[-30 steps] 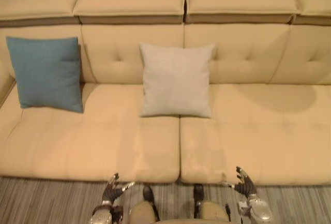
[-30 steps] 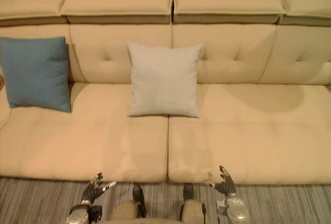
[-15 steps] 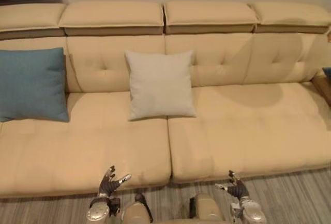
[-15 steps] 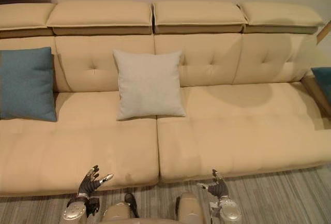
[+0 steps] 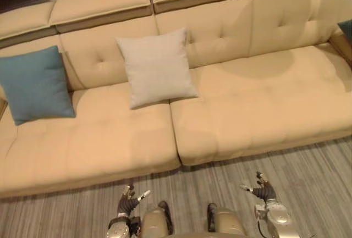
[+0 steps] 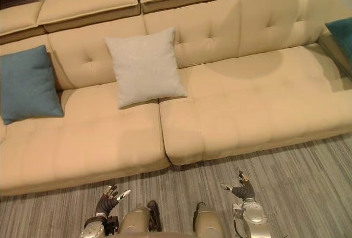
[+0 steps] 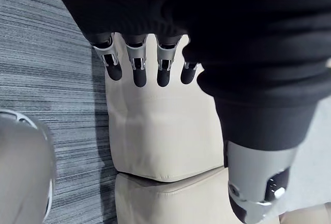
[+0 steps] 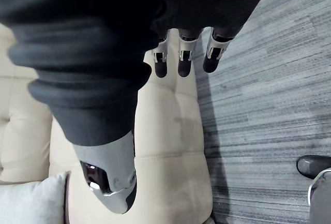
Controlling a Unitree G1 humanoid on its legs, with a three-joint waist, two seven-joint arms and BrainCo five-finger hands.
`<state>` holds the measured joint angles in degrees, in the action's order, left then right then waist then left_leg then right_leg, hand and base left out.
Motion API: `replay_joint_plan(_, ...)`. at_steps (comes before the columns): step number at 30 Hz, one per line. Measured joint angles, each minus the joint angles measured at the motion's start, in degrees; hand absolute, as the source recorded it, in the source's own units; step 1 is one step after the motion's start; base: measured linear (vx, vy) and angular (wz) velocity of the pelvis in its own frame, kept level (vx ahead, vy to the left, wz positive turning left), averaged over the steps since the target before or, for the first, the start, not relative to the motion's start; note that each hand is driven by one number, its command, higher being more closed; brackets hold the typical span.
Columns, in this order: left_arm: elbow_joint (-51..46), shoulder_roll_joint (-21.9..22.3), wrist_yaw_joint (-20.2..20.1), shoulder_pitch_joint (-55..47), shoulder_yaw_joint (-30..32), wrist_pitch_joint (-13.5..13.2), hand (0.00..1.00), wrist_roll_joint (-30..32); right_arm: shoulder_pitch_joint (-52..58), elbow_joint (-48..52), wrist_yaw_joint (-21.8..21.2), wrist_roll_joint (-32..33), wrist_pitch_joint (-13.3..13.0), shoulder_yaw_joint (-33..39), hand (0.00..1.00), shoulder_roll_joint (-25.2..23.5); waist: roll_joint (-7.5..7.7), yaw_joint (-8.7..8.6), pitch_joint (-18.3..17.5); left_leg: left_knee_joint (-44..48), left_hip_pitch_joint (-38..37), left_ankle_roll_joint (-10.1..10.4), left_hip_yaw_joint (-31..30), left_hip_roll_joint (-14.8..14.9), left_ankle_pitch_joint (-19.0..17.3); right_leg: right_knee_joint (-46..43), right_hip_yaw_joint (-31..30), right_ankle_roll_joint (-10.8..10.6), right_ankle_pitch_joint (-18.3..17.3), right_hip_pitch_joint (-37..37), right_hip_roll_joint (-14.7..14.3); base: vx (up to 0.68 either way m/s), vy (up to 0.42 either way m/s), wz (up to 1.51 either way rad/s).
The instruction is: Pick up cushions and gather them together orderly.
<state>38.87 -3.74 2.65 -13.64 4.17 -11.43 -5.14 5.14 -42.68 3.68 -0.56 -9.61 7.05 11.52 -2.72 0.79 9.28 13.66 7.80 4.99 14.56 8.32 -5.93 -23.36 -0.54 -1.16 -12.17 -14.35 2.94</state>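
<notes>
Blue cushion (image 5: 36,84) leans on the sofa (image 5: 258,100) back at ten o'clock. Pale cushion (image 5: 155,67) stands propped at eleven, well apart from it. A teal cushion (image 6: 342,36) peeks in at the far edge, two o'clock. Down low over the striped floor (image 5: 308,166), left hand (image 5: 129,204) at seven and right hand (image 5: 263,189) at five, fingers loose, each holding nothing.
</notes>
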Motion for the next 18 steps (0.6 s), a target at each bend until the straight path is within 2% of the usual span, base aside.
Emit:
replay_joint_plan(4, -0.1, -0.2, 0.0, 1.9, -0.2, -0.1, 0.0, 0.2, 0.6, 0.3, 0.0, 0.0, 0.0, 0.4, 0.0, 0.1, 0.0, -0.5, -0.4, -2.9, -0.7, -0.3, 3.0, -0.8, 0.0, 7.8, -2.0, -2.0, 4.9, 1.5, 0.3, -0.05, 0.158, -0.39)
replay_joint_plan(6, 0.0, -0.7, 0.0, 2.6, -0.3, 0.0, 0.0, 0.4, 0.6, 0.6, 0.0, 0.1, 0.0, 0.5, 0.0, 0.0, 0.1, -1.72, -0.4, -2.4, -1.0, -0.8, 4.6, -1.2, -0.3, 9.4, -4.1, -2.3, 6.7, 1.6, 0.0, 0.04, 0.134, -0.54)
replay_joint_plan(9, -0.1, -1.8, 0.0, 2.9, -0.5, 0.0, 0.0, 1.3, 0.8, 2.6, 0.0, 0.7, -0.4, 1.7, 0.0, -0.7, 0.11, -2.62, -0.3, 0.4, -2.0, -2.4, 6.5, -1.2, -1.6, 11.4, -10.9, -3.1, 10.0, 0.6, -1.7, 0.05, 0.105, -1.37)
replay_joint_plan(11, -0.2, -2.6, 0.0, 3.8, -1.3, 0.0, 0.0, 1.3, 0.0, 3.0, 0.0, 0.9, -0.8, 1.5, 0.0, -0.7, -0.28, -3.02, -0.1, 1.2, -2.6, -2.7, 11.5, 0.4, -3.5, 12.0, -11.5, -4.1, 14.6, -2.3, -3.6, -0.03, 0.04, -1.9)
replay_joint_plan(12, -0.4, -3.3, 0.0, 4.2, -1.4, -0.1, 0.0, 1.3, -1.5, 2.7, 0.1, 1.1, -0.8, 1.3, 0.0, -1.2, 0.36, -3.0, 0.4, 1.2, -3.8, -2.9, 17.9, 2.0, -5.0, 13.5, -5.9, -2.5, 16.0, -3.9, -3.2, -0.09, -0.008, -2.4)
replay_joint_plan(13, -0.4, -4.5, 0.0, 5.4, -2.1, 0.1, 0.0, 1.3, -2.5, 2.4, 0.2, 1.2, -0.8, 1.1, 0.0, -1.3, 1.24, -3.33, 1.5, 1.6, -5.5, -3.2, 23.0, 2.3, -6.0, 11.2, 8.2, 3.8, 12.5, -4.8, 0.1, -0.08, -0.026, -2.32)
replay_joint_plan(14, -0.4, -4.4, 0.0, 6.1, -2.7, 0.3, 0.0, 1.3, -2.5, 2.2, 0.3, 1.3, -0.7, 1.2, 0.0, -0.8, 0.58, -3.98, 1.9, 1.6, -6.5, -3.1, 25.6, 3.0, -6.3, 9.6, 17.6, 5.9, 10.4, -4.9, 2.6, -0.05, -0.007, -2.17)
replay_joint_plan(15, -1.1, -4.5, -0.1, 6.4, -3.6, 0.3, 0.0, 1.3, -2.8, 1.2, 0.5, 1.5, -0.7, 1.0, 0.0, -0.4, 0.05, -3.67, 2.0, 1.4, -9.0, -2.1, 31.0, 3.9, -7.0, 7.2, 33.0, 9.0, 7.0, -4.1, 7.0, 0.03, -0.016, -2.29)
replay_joint_plan(16, -1.5, -4.5, -0.1, 6.6, -3.7, 0.3, 0.0, 1.3, -3.3, 0.3, 0.7, 1.6, -0.5, 0.7, 0.0, -0.6, -0.08, -3.3, 2.0, 2.2, -11.3, -0.9, 36.2, 5.0, -8.0, 5.7, 42.8, 10.3, 6.1, -2.3, 9.4, 0.07, -0.036, -2.47)
replay_joint_plan(17, -1.5, -4.6, -0.1, 6.4, -3.7, 0.3, 0.0, 1.3, -3.5, 0.2, 0.8, 1.6, -0.5, 0.2, 0.0, -0.6, -0.15, -2.98, 1.9, 3.2, -12.4, 0.1, 38.9, 5.8, -8.9, 5.2, 46.7, 10.1, 6.2, -1.2, 10.1, 0.13, -0.124, -2.48)
replay_joint_plan(18, -1.5, -5.0, -0.1, 6.9, -4.0, 0.4, 0.0, 1.3, -3.9, 0.2, 1.0, 1.6, -0.5, -0.4, 0.0, -0.9, 0.06, -2.86, 1.7, 5.3, -13.8, 1.4, 42.6, 7.0, -9.8, 5.2, 48.6, 8.1, 7.7, -1.0, 9.5, 0.17, -0.171, -2.16)
